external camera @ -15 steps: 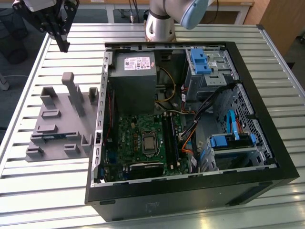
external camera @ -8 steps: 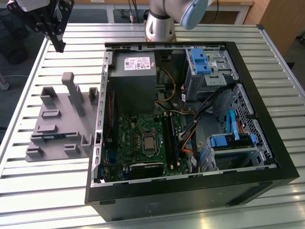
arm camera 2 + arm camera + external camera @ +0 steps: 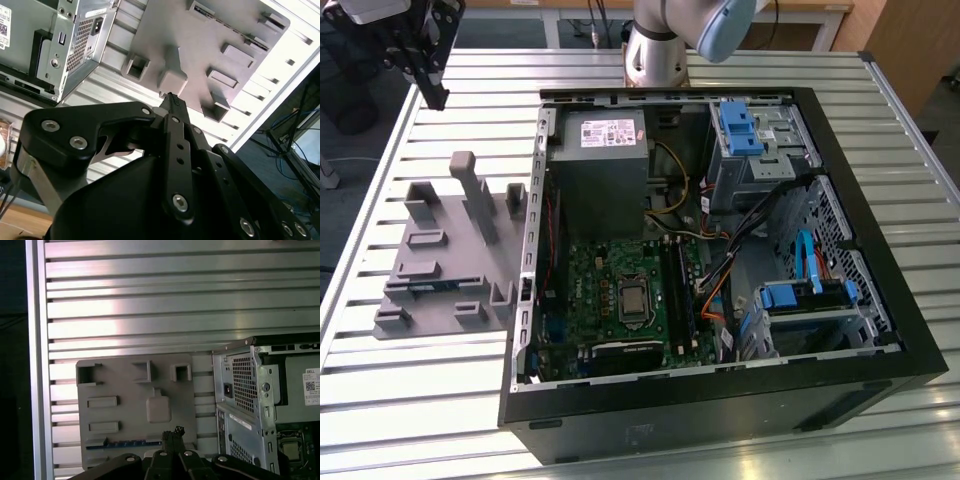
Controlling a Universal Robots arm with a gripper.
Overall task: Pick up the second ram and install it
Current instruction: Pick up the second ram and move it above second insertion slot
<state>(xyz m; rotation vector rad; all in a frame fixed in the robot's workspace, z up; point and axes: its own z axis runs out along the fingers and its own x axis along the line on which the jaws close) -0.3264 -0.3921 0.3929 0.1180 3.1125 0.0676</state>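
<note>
The second ram [image 3: 432, 284] is a thin dark green-blue stick standing on edge in a slot of the grey fixture tray [image 3: 470, 235], near the tray's front. The first wrist view shows the ram [image 3: 125, 443] as a blue-green strip along the tray [image 3: 135, 390] edge. My gripper [image 3: 440, 100] hangs high above the table at the exterior view's far left, well above and behind the tray, with its black fingers together and nothing between them. In both wrist views the gripper [image 3: 172, 432] [image 3: 170, 96] tips point down toward the tray [image 3: 200, 45].
An open black computer case [image 3: 880, 330] lies at the exterior view's right of the tray, with the green motherboard [image 3: 590, 290], long black memory slots [image 3: 678, 290], a grey power supply [image 3: 605, 165] and blue drive brackets [image 3: 738, 128]. The slatted metal table [image 3: 420, 390] surrounds them.
</note>
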